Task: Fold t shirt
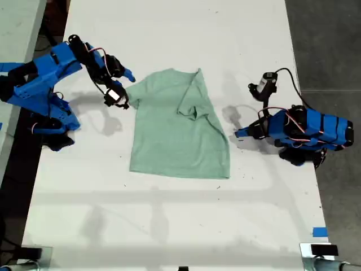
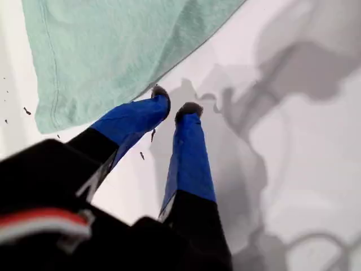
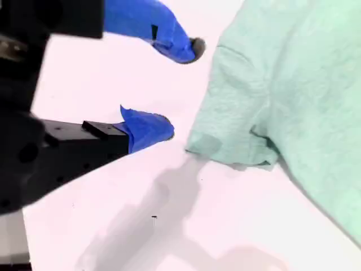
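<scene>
T shirt (image 1: 175,132) lies mid-surface (image 1: 169,214), plain, no print or label legible; 1 sleeve folded inward. My first pincer (image 2: 174,107) nearly closed, empty, beside the hem. My second pincer (image 3: 183,90) half open, empty, near a sleeve.
</scene>
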{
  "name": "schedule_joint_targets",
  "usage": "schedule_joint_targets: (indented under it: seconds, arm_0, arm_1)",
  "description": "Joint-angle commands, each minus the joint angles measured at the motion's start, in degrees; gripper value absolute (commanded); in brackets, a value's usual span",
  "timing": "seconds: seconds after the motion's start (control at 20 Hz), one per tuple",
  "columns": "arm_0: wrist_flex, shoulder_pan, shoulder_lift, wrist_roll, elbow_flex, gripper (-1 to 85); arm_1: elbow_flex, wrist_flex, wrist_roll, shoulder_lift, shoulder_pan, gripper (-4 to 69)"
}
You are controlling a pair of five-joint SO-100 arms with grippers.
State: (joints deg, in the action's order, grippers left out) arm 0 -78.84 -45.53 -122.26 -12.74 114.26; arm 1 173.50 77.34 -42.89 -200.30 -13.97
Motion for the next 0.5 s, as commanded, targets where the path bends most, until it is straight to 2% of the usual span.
schedule_joint_targets:
  seconds: [0.0,0.2,0.45]
  arm_0:
    - [-1.0,-3.3,2.6,-1.8,-4.8,21.7]
    - [1.9,-6.2,13.2,-1.8,-1.2,21.5]
    - [8.3,-3.9,18.2,0.6,3.0,21.3]
  arm_1:
    - [4.0,0.3,0.7,-0.3,0.1,5.9]
    - [4.0,0.3,1.0,-0.3,0.1,5.9]
    - [4.0,0.3,0.9,-0.3,0.2,5.9]
